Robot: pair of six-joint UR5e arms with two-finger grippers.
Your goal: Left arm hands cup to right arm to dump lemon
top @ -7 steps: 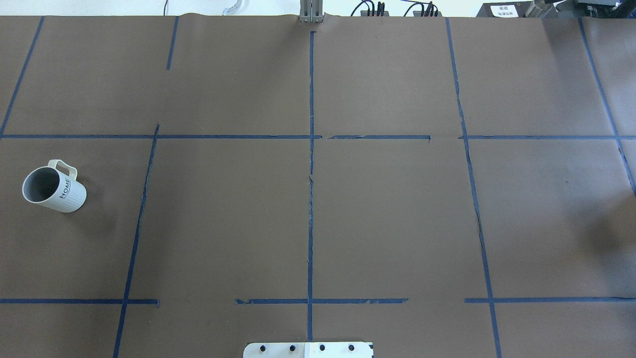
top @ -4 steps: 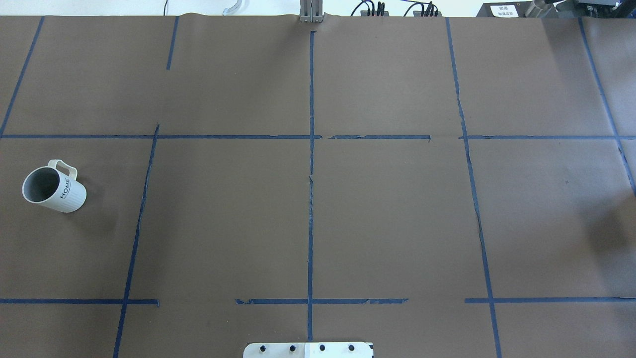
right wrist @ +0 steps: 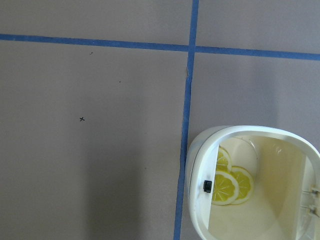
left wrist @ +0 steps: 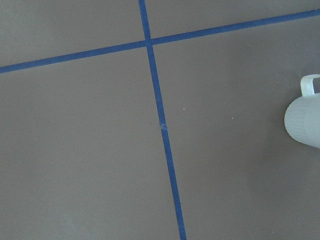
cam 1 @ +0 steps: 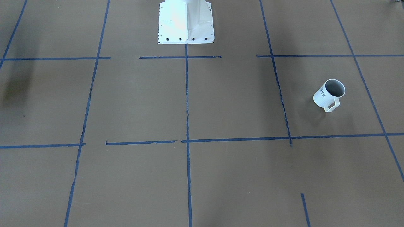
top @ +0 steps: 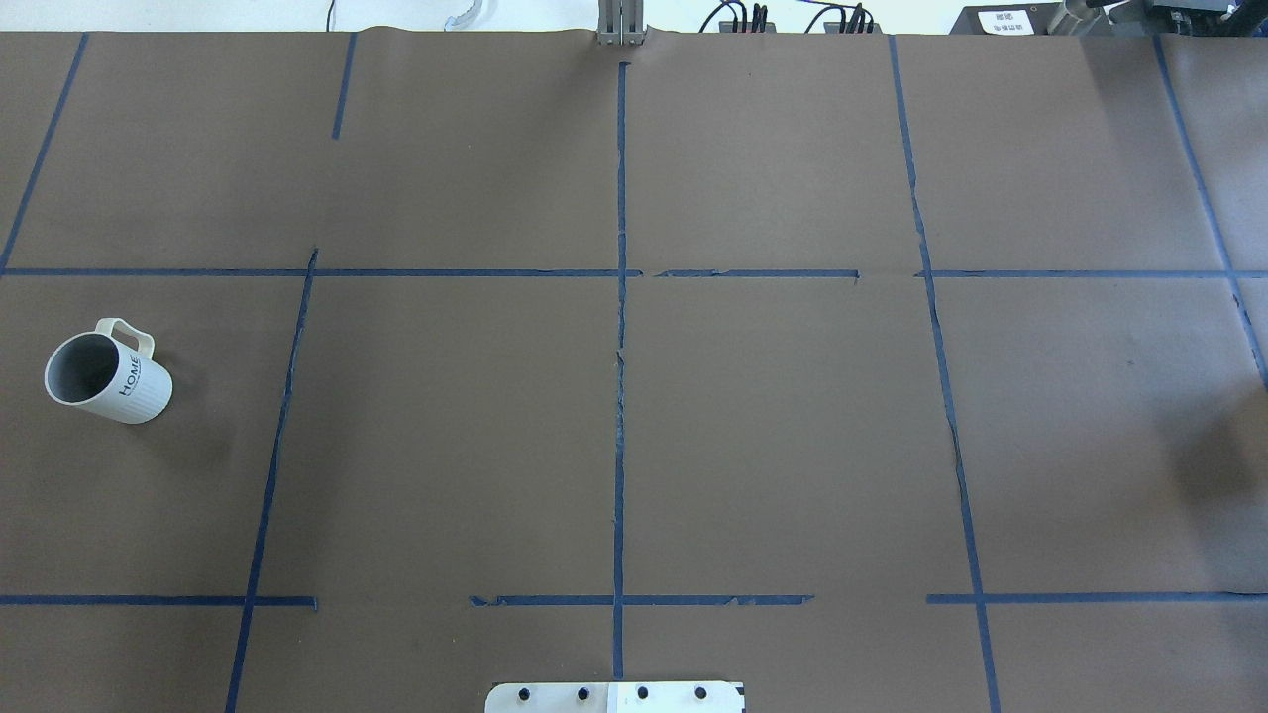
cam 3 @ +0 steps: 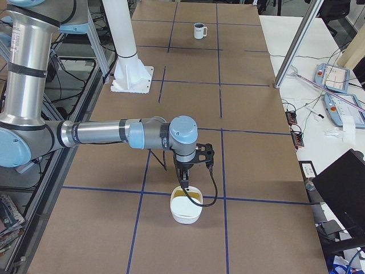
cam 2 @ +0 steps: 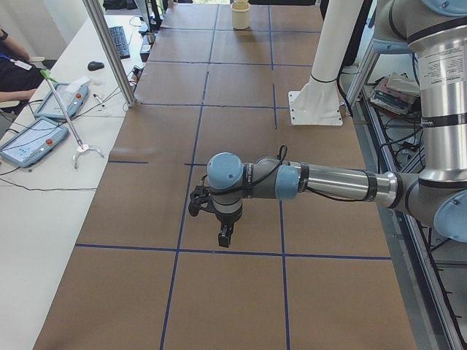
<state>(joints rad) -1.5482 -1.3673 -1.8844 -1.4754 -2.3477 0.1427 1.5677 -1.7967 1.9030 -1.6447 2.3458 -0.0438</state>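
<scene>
Overhead exterior and exterior front-facing views give only the brown table point(top: 792, 416) with its blue tape point(top: 621, 396) and the white HOME mug point(top: 107, 371); the arms appear in the side views alone. From the table's left end, the left arm point(cam 2: 336, 182) reaches out level with the left gripper point(cam 2: 225, 239) pointing down above the paper. From the right end, the right arm point(cam 3: 102, 134) hangs the right gripper point(cam 3: 185, 185) just over a white container point(cam 3: 183, 219). Both claws hold nothing, though how far either is open I cannot tell from these angles. Only the right wrist camera shows the lemon slices point(right wrist: 226, 186), which lie inside that container. The left wrist camera catches just a part of the mug at its right edge. The mug stands at the robot's left end of the table, long axis vertical, mouth up, handle toward the operators' side, lettering toward the table's middle. It sits exactly where it was a second ago
</scene>
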